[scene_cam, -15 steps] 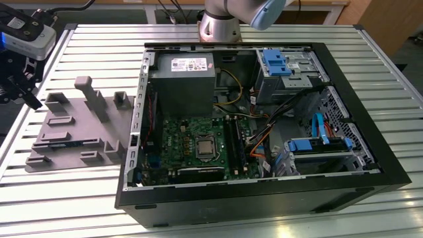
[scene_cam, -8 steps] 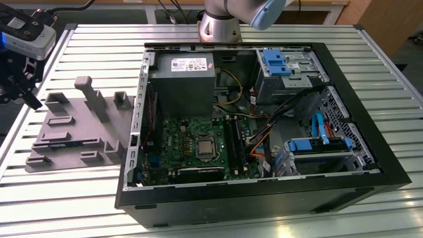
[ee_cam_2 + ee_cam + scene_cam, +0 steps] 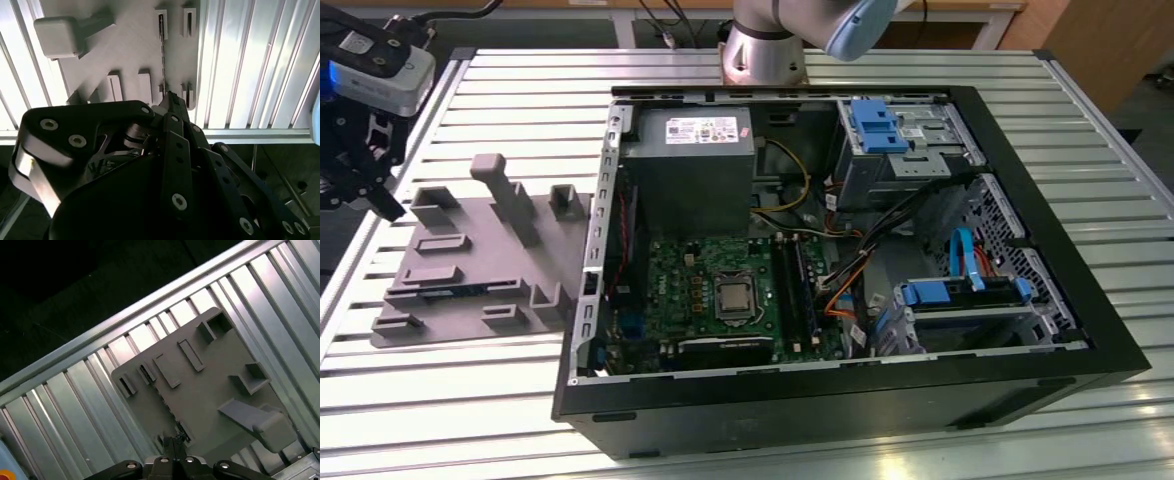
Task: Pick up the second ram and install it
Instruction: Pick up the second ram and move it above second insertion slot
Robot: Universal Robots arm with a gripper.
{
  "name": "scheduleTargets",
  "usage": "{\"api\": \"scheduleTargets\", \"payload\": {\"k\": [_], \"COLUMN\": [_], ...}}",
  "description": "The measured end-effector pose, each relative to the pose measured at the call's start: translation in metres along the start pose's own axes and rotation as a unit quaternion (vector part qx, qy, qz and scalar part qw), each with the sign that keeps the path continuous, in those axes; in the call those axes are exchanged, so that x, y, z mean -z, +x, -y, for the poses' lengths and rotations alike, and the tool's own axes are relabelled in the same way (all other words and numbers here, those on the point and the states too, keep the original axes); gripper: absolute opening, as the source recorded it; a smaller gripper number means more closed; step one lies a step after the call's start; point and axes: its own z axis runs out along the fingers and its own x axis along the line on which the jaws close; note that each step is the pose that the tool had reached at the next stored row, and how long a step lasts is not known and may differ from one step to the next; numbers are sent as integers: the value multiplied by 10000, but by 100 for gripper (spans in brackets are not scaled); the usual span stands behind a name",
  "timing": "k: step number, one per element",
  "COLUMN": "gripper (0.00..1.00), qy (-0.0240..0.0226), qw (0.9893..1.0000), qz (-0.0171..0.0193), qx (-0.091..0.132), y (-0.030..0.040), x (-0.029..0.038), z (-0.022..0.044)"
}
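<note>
The second ram (image 3: 163, 55) stands on edge in a slot of the grey holder plate (image 3: 480, 250), showing as a thin dark line in both wrist views (image 3: 170, 412). In the exterior view a blue-green sliver of the second ram (image 3: 454, 292) shows near the plate's front. My gripper (image 3: 367, 205) hangs above the plate's side on the exterior view's left, apart from the stick. Its fingertips meet at a point, shut with nothing between them, just past one end of the ram (image 3: 172, 97) (image 3: 172, 441).
An open black computer case (image 3: 1067, 330) lies on the slatted metal table (image 3: 494, 80). Inside are a green motherboard (image 3: 694, 290), its black memory slots (image 3: 790, 290), a grey power supply (image 3: 687, 160), blue drive brackets (image 3: 874, 125) and loose cables. The holder plate has raised grey blocks (image 3: 500, 195).
</note>
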Motion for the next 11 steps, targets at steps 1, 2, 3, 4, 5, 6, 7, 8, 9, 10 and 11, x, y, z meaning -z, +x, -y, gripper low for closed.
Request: {"api": "scheduleTargets", "payload": {"k": [1, 2, 3, 4, 5, 6, 7, 8, 9, 10, 11], "gripper": [11, 11, 11, 11, 11, 11, 11, 11, 11, 11, 11], "qy": [0, 0, 1, 1, 1, 1, 2, 2, 2, 2, 2], "qw": [10000, 9999, 9997, 9994, 9991, 9987, 9983, 9978, 9971, 9964, 9957], "qz": [-3, -6, -9, -12, -15, -18, -21, -24, -28, -31, -34], "qx": [81, 171, 255, 339, 421, 504, 587, 670, 759, 843, 924], "y": [0, 0, 0, 0, 0, 0, 0, 0, 0, 0, 0], "x": [0, -1, -1, -2, -2, -4, -5, -6, -8, -9, -11], "z": [0, 0, 0, 0, 0, 0, 1, 1, 1, 1, 1]}}
